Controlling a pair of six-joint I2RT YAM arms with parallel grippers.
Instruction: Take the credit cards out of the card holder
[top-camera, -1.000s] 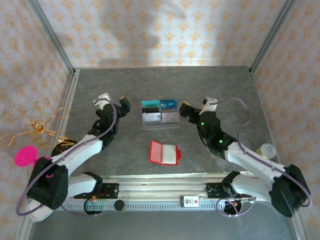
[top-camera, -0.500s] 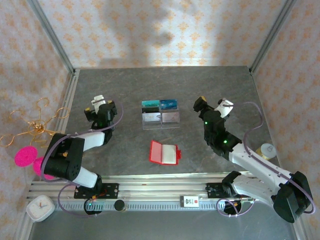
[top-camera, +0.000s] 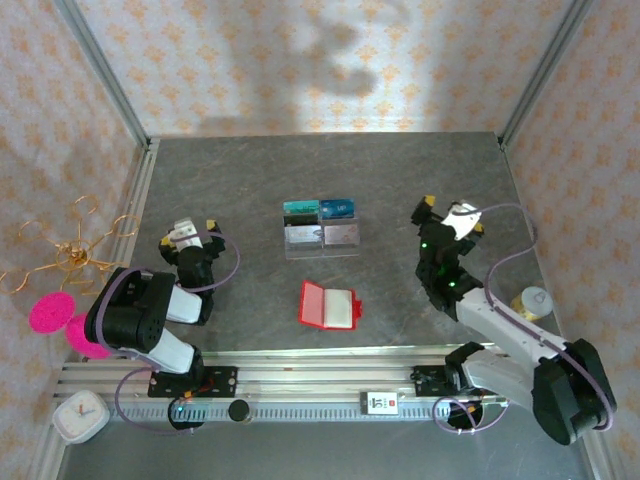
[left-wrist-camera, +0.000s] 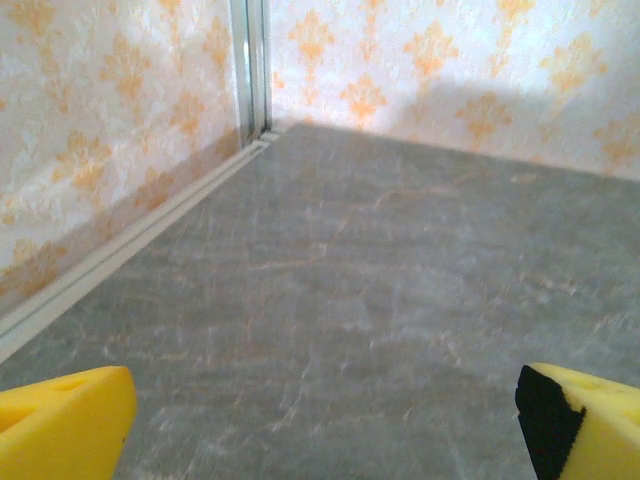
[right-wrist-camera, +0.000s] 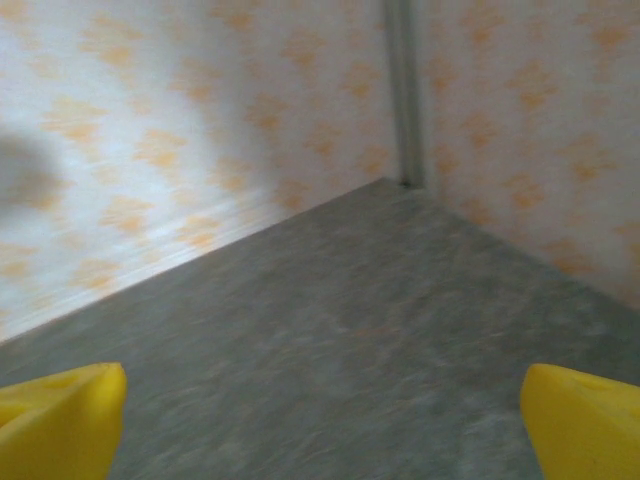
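Observation:
The red card holder (top-camera: 318, 304) lies spread open on the grey table, near the front middle, with a pale inner side (top-camera: 341, 309) on its right half. I cannot tell if a card sits in it. Behind it a clear tray (top-camera: 321, 240) holds a bright blue credit card (top-camera: 339, 208), pale grey cards (top-camera: 342, 234) and a teal card (top-camera: 299, 209). My left gripper (top-camera: 188, 231) is open, far left of the tray. Far right of the tray, my right gripper (top-camera: 452, 213) is open too. Both wrist views show bare table between yellow fingertips (left-wrist-camera: 60, 425) (right-wrist-camera: 585, 425).
The left wall rail (left-wrist-camera: 130, 250) runs close to the left gripper. A small pale jar (top-camera: 535, 299) stands by the right arm. A metal rail (top-camera: 320, 385) crosses the front edge. A pink thing (top-camera: 50, 312), gold wire (top-camera: 70, 255) and a white clock (top-camera: 80, 415) lie outside on the left.
Both arms have drawn back from the tray: the left gripper swung out left and nearer, the right gripper out to the right. Both stayed open. Card holder and tray have not moved.

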